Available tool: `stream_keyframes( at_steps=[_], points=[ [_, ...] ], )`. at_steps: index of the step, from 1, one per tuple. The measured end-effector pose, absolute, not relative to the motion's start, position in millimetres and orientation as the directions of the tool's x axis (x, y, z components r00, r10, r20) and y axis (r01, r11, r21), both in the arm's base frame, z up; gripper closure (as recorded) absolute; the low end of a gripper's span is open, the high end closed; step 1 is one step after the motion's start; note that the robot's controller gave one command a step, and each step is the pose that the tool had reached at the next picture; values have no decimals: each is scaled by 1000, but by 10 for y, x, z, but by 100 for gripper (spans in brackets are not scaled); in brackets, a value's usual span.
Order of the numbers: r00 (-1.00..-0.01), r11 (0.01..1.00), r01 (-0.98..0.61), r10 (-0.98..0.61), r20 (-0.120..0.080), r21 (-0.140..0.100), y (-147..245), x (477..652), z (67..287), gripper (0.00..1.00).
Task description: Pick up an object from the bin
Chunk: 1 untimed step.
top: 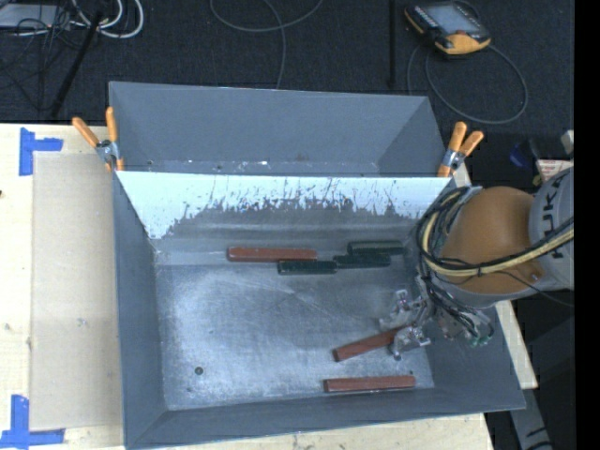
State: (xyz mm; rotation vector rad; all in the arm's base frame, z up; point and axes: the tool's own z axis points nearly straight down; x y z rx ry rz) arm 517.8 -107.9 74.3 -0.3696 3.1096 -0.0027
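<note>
My gripper (pixel 405 330) is low in the bin's right part, just off the right wall. It sits at the right end of a brown flat bar (pixel 362 348), which lies tilted with that end higher in the view. The metal of the gripper covers the bar's tip. A second brown bar (pixel 368 382) lies flat along the front wall, just below the first and apart from the gripper.
Along the back of the floor lie a third brown bar (pixel 272 253) and three dark green bars (pixel 307 267) (pixel 375 249). The arm, with its orange cover and looped cables, overhangs the bin's right wall.
</note>
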Motion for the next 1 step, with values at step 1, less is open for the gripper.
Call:
stream_keyframes(
  at_steps=[1],
  points=[
    [-968, 968, -252, -252, -1, 0, -1162, 5225, 2016, 100]
  ],
)
